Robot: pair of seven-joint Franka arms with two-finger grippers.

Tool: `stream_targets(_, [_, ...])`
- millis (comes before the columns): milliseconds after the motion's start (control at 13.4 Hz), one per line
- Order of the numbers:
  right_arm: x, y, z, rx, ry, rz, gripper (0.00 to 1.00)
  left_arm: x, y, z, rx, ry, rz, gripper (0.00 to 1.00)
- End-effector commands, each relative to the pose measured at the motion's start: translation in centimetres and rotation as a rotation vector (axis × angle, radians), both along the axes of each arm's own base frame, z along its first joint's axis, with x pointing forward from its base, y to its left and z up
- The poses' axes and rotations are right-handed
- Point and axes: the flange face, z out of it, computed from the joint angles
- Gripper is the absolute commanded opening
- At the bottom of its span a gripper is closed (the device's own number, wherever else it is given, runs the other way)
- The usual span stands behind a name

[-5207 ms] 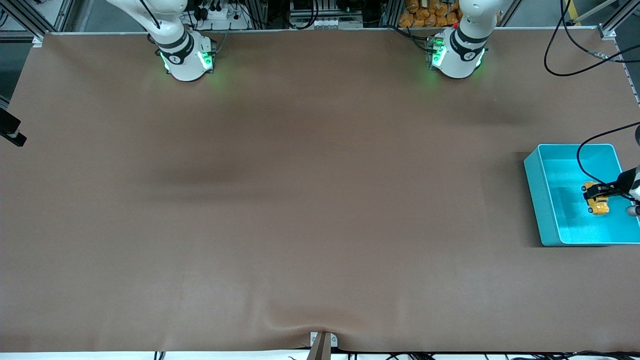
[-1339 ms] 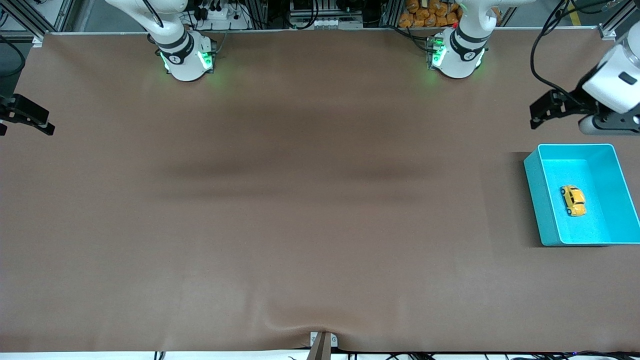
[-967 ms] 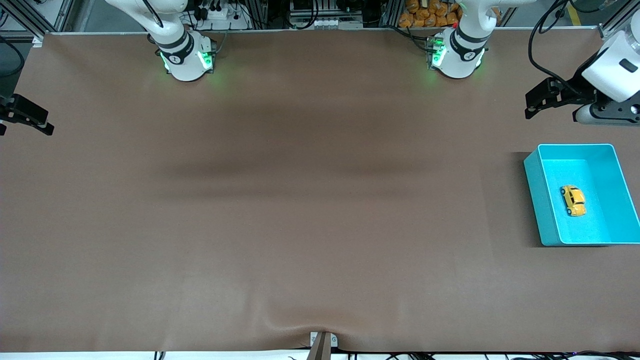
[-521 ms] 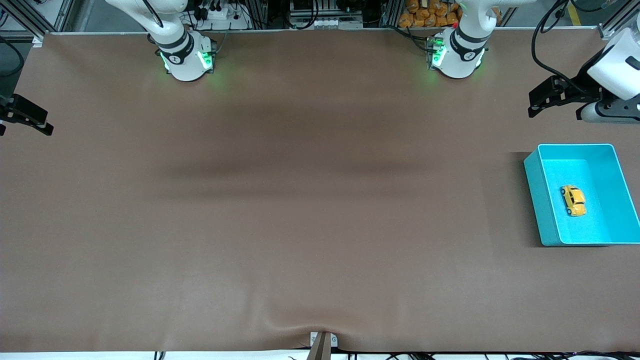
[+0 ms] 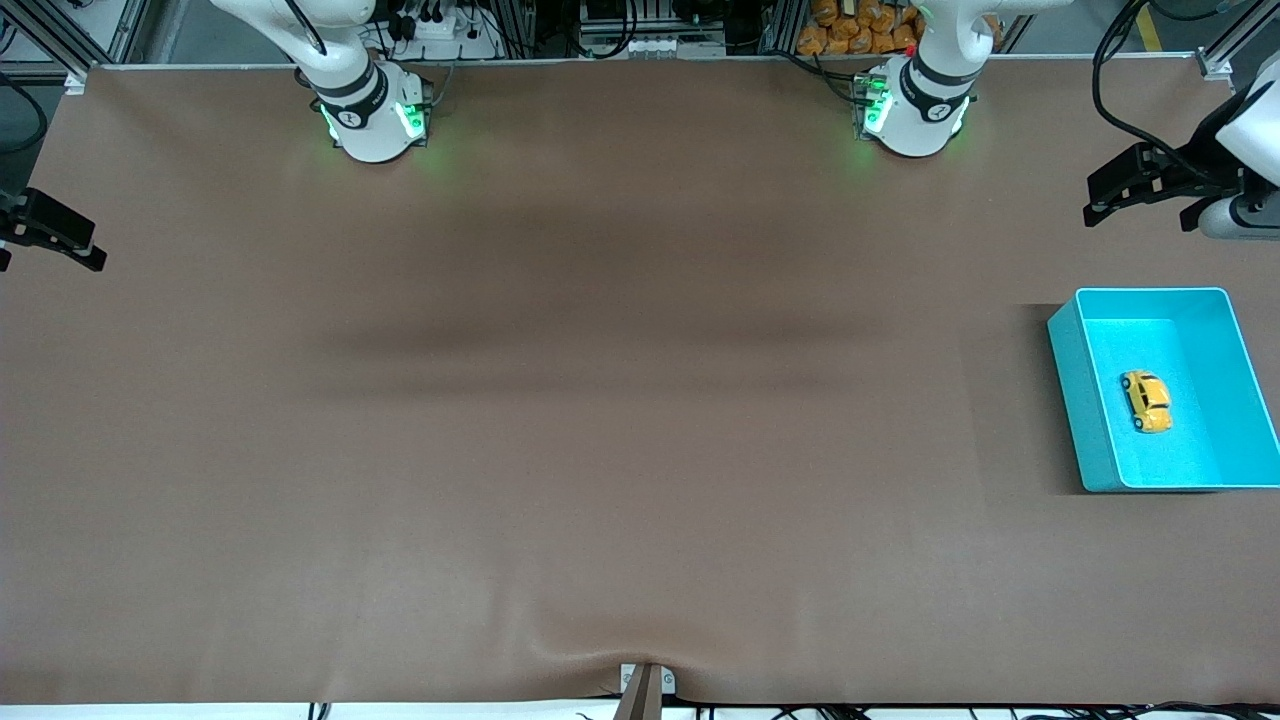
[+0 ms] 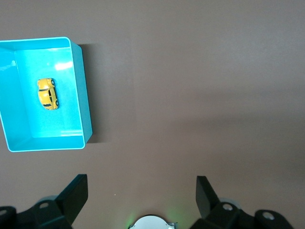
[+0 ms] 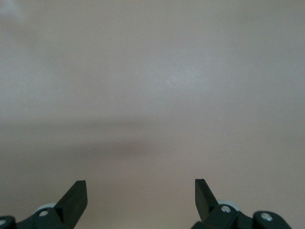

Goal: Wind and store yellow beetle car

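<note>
brown table (image 5: 600,400), right pincer (image 5: 45,240) (half cropped)

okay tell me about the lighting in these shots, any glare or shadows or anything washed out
Front view: soft dark shadow bands cross the table, green glow by both arm bases. Left wrist view: a bright glare patch on the floor of the turquoise bin near the yellow beetle car. Right wrist view: the table looks pale and washed out.

Glossy yellow beetle car (image 5: 1146,400) sits, seemingly upright, in the turquoise bin (image 5: 1075,400).
</note>
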Motion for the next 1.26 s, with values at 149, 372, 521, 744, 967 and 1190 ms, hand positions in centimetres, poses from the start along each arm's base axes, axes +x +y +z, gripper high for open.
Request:
stream_targets(149, [-0.35, 0.02, 0.51, 0.013, -0.010, -0.017, 1.00, -0.04, -0.02, 0.61, -0.009, 0.006, -0.018, 1.00])
stream_targets(372, [-0.40, 0.02, 0.59, 0.013, -0.012, -0.017, 1.00, 0.12, 0.10, 0.36, -0.012, 0.011, -0.019, 1.00])
stream_targets(521, [-0.40, 0.02, 0.59, 0.013, -0.012, -0.017, 1.00, 0.12, 0.05, 0.29, -0.009, 0.012, -0.015, 1.00])
stream_targets(744, [-0.35, 0.01, 0.51, 0.013, -0.010, -0.017, 1.00, 0.11, -0.09, 0.29, -0.007, 0.012, -0.010, 1.00])
stream_targets(967, [-0.35, -0.07, 0.51, 0.013, -0.010, -0.019, 1.00, 0.14, -0.36, 0.14, -0.008, 0.016, -0.009, 1.00])
stream_targets(1190, [-0.37, -0.07, 0.49, 0.013, -0.009, -0.017, 1.00, 0.31, -0.20, -0.17, -0.008, 0.022, -0.011, 1.00])
